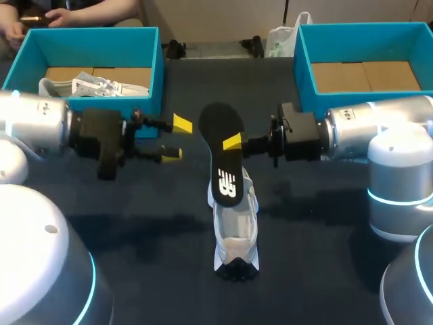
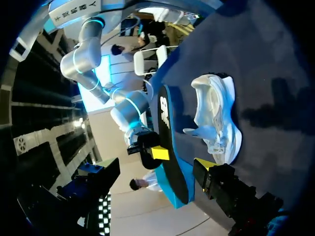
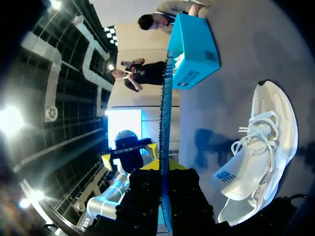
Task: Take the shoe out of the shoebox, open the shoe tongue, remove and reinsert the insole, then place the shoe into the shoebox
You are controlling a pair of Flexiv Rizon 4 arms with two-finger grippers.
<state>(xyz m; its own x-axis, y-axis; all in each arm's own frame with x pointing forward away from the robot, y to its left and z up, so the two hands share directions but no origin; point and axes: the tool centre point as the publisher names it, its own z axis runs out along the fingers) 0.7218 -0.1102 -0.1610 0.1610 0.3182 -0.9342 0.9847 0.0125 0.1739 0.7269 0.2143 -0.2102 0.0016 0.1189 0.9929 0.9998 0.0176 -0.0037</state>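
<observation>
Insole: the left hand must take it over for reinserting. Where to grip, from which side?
Probably mid free long edge, from the left, opposite the right hand pinching the other edge. The insole hangs above the shoe, edge-on to the open left hand, so it can close over both flat faces.

Head view looks down from behind; both close wrist views face inward, sharing the shoe [image 1: 235, 227].
</observation>
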